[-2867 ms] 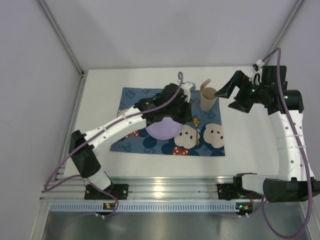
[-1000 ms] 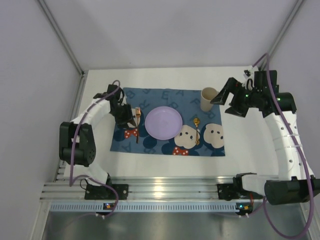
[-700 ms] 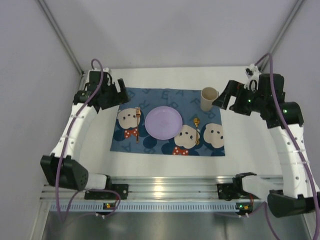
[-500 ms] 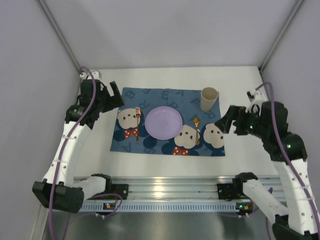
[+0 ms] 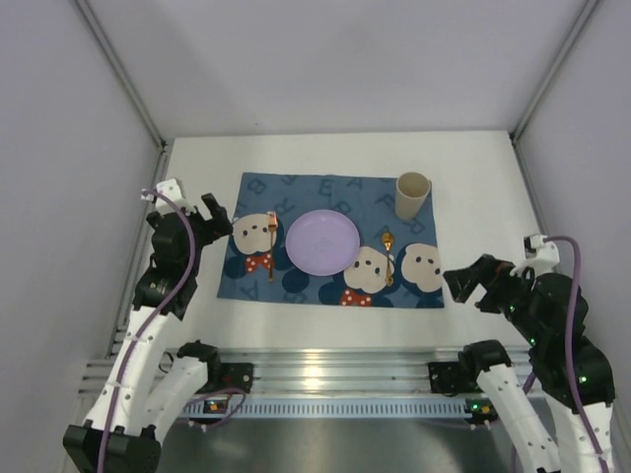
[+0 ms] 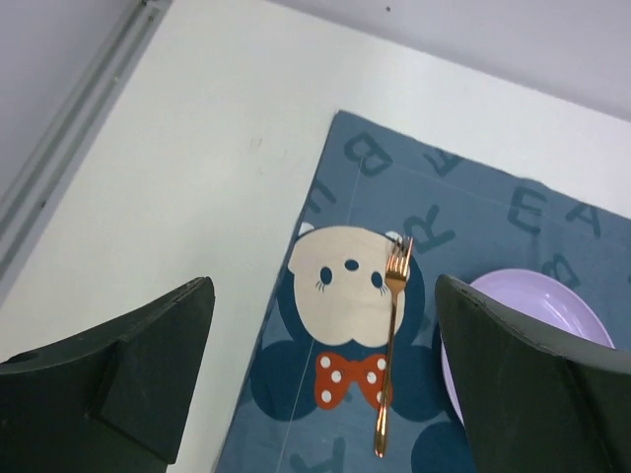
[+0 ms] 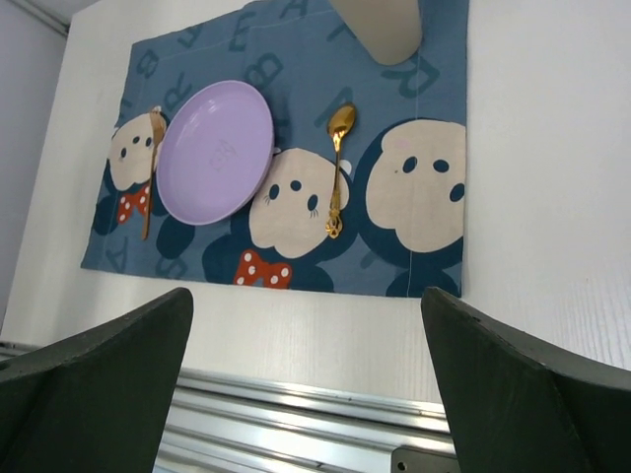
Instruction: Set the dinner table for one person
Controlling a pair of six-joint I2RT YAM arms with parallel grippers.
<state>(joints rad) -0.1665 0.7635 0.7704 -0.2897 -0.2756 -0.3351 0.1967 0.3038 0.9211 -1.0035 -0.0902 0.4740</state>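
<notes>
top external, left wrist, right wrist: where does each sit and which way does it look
Top external: above and behind the bases, looking down on the dinner table, placemat, both arms, left gripper and right gripper open.
Left wrist: on the left arm, facing down at the fork; own fingers in the bottom corners.
Right wrist: on the right arm, facing spoon and cup; own fingers low.
Shared: both wrist views show fork and purple plate.

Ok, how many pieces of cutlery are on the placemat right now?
2. A fork lies on the placemat just left of the plate, and a spoon lies just right of the plate. No other cutlery shows, and nothing looks likely to hide any.
</notes>
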